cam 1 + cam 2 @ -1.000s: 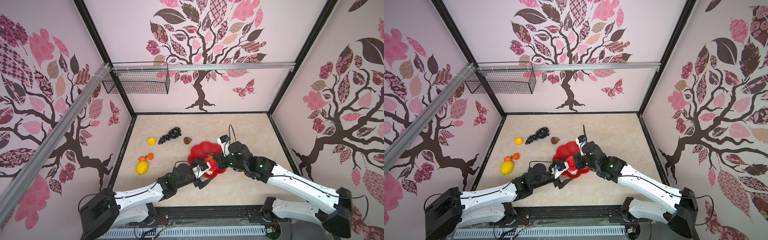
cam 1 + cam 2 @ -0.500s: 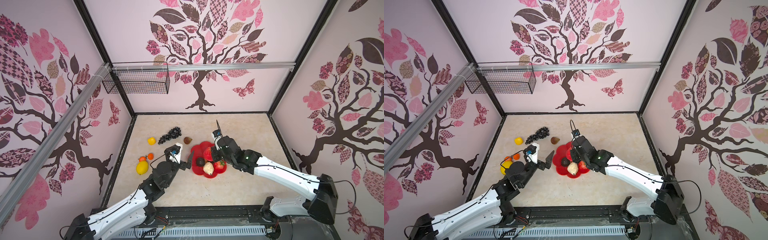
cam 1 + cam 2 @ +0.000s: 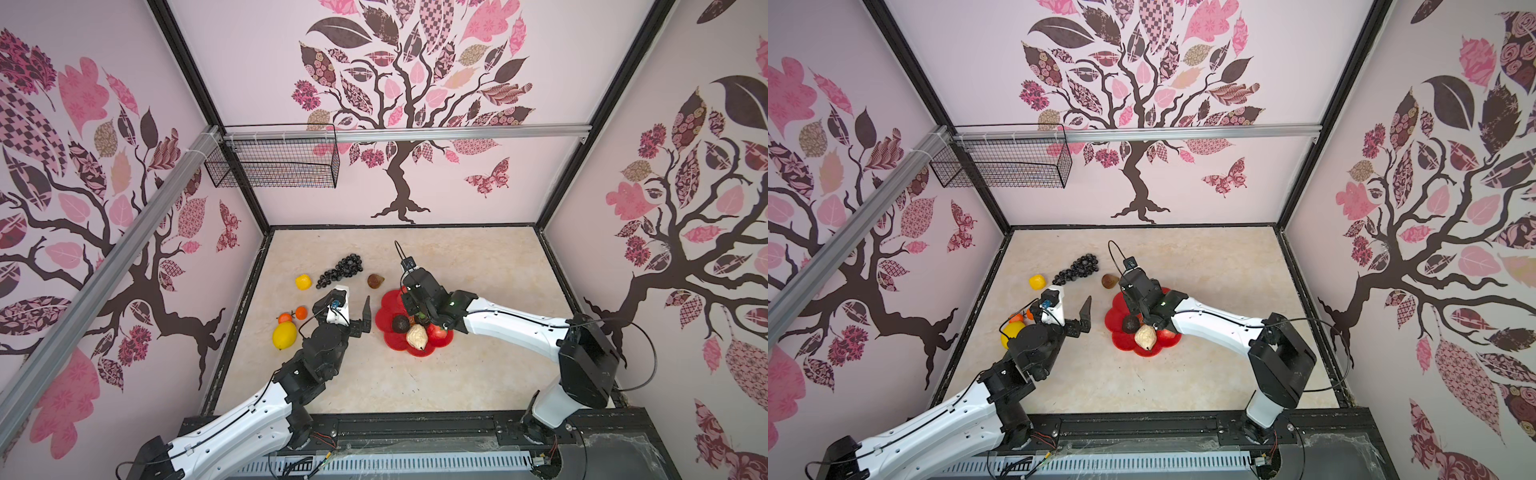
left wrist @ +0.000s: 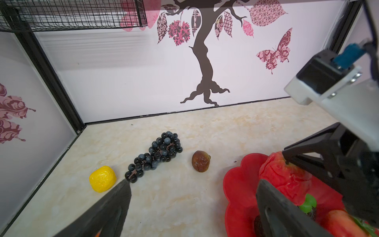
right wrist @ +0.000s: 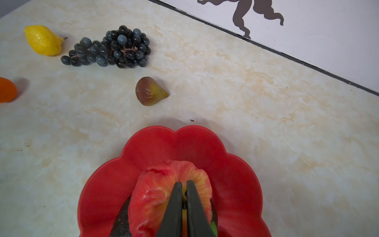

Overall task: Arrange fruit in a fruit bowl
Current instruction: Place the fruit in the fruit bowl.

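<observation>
Lying outside the fruit bowl: grapes, fig, lemons, oranges.

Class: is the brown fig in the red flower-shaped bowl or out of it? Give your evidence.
Out. The fig lies on the bare tabletop, apart from the bowl rim, near the grapes.

Left arm: stretched forward, high.
Left gripper: jaws wide apart.
Right arm: reaching across, wrist bent down.
Right gripper: jaws pressed together, tips down.
</observation>
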`<move>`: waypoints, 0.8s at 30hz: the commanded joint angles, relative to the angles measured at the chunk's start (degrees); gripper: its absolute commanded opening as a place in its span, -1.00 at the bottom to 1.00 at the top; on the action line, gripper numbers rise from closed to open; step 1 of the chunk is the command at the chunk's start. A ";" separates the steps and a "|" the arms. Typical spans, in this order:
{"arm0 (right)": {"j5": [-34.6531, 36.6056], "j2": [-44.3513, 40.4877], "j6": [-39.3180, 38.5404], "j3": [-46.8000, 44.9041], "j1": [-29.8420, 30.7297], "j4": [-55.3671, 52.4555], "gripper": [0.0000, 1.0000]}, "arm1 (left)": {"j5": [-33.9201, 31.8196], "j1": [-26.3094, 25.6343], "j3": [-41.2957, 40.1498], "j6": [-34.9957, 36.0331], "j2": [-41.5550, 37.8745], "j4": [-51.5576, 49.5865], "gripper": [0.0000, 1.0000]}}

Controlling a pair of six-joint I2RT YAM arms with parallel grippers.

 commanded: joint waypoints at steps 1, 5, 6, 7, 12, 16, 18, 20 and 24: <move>3.50 3.15 -1.94 3.12 -0.21 2.46 -0.83 | -0.91 0.14 -1.76 -0.35 -0.49 0.07 0.96; 3.49 6.11 -2.18 4.30 -0.21 3.25 -0.83 | -0.88 0.15 -1.65 -0.33 0.11 0.05 0.96; 3.36 6.68 -2.09 4.38 -0.21 3.47 -0.83 | -0.76 0.13 -1.49 -0.24 0.16 -0.05 0.96; 3.27 7.14 -1.82 4.36 -0.21 3.82 -0.83 | -0.63 0.13 -1.58 -0.12 0.13 -0.02 0.96; 3.70 9.57 -1.29 4.11 -0.21 4.94 -0.82 | -0.48 0.13 -1.80 0.26 0.38 0.37 0.96; 3.55 10.76 -1.19 3.90 -0.21 5.45 -0.82 | -0.50 0.13 -1.73 0.36 0.99 0.45 0.96; 3.27 11.22 -1.20 3.90 -0.21 5.58 -0.82 | -0.07 0.11 -1.58 0.20 1.17 0.24 0.96; 3.60 11.59 -1.24 3.61 -0.20 5.80 -0.81 | 0.30 0.13 -1.49 0.11 1.17 0.04 0.96; 4.32 12.35 -1.40 3.12 -0.21 5.89 -0.80 | -0.04 0.13 -1.54 0.24 0.81 0.01 0.96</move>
